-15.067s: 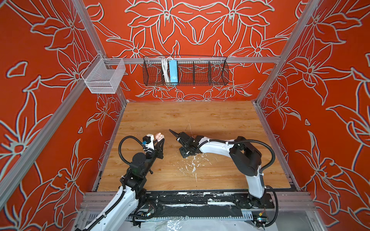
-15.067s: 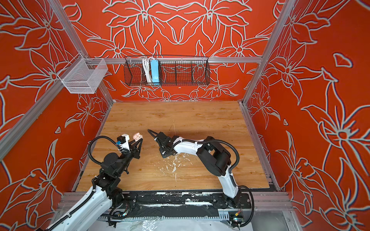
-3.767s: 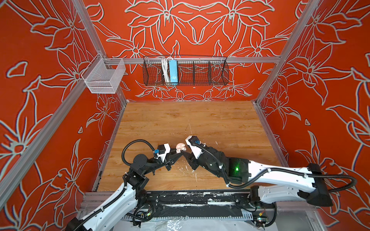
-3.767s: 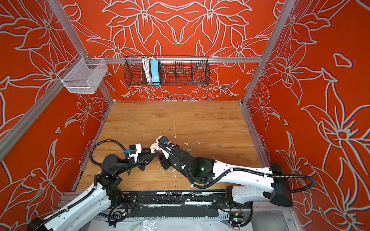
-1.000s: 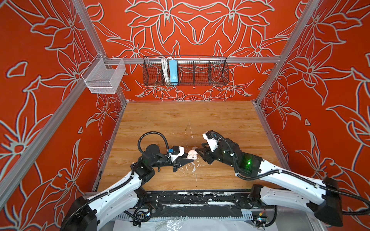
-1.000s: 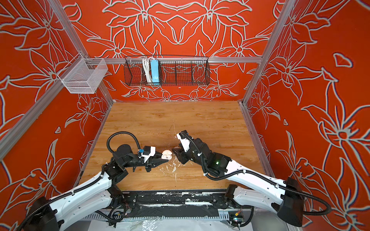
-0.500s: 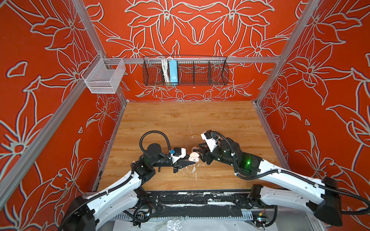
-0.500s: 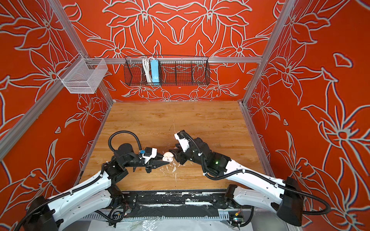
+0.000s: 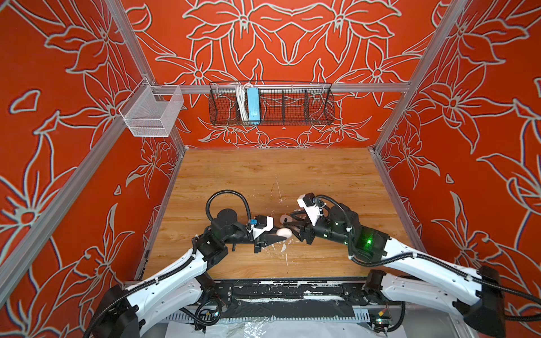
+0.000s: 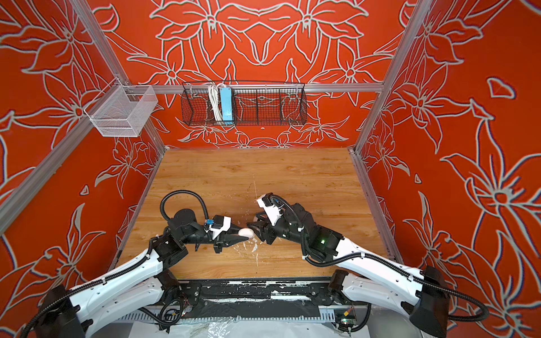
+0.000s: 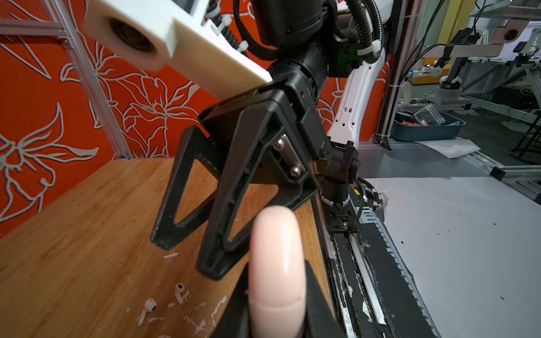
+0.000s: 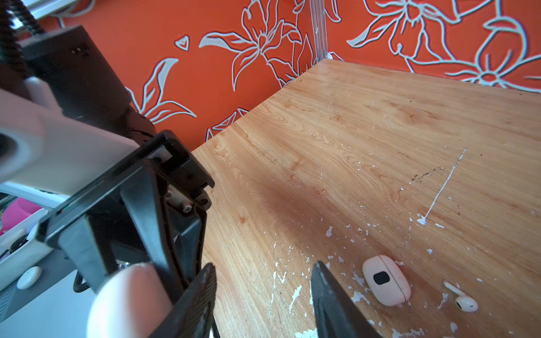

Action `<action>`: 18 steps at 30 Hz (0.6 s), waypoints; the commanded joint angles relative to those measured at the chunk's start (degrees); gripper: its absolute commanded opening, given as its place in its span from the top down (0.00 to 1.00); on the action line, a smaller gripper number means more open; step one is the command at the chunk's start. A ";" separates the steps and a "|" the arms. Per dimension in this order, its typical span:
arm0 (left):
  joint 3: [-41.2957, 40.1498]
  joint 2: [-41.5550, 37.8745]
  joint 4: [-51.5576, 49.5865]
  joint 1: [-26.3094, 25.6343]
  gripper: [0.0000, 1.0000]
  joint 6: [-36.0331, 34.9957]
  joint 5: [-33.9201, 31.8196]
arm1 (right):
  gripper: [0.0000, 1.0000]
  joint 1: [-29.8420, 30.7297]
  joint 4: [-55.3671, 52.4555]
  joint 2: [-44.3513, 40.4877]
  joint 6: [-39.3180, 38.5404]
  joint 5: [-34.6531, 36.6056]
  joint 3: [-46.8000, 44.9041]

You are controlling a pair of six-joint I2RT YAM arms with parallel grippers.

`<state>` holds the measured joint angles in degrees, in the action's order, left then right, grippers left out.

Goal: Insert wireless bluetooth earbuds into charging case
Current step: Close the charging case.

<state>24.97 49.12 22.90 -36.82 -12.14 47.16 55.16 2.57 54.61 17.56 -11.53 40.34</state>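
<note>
Your left end effector [image 9: 279,236] pinches the case [image 11: 275,263], lid seemingly closed, though the close view blurs it. Keep that grip still and bring the right end effector [image 12: 262,273], jaws spread, squarely onto the lid seam without knocking the case loose. The earbuds [image 11: 147,307] lie loose on the counter [image 12: 351,131] below both end effectors, toward its robot-side edge; one rests just beside a second case [image 12: 385,284].

Two pink cases, at least two earbuds [image 11: 148,306], two baskets [image 9: 292,114]
</note>
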 commanded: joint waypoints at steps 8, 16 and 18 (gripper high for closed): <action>1.20 0.17 -1.84 -0.01 1.00 0.38 -6.38 | 0.46 0.50 2.53 0.97 -0.34 -4.12 0.88; 1.92 1.31 -3.78 0.08 1.00 1.43 -12.73 | 0.44 0.48 -0.16 -3.73 0.54 9.60 -0.81; 2.34 1.98 -3.81 0.08 1.00 1.33 -12.07 | 0.43 0.48 0.21 -4.03 0.25 8.12 -0.90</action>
<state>25.30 50.41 19.55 -36.82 -10.96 37.43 55.18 2.02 51.68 17.69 -4.84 40.34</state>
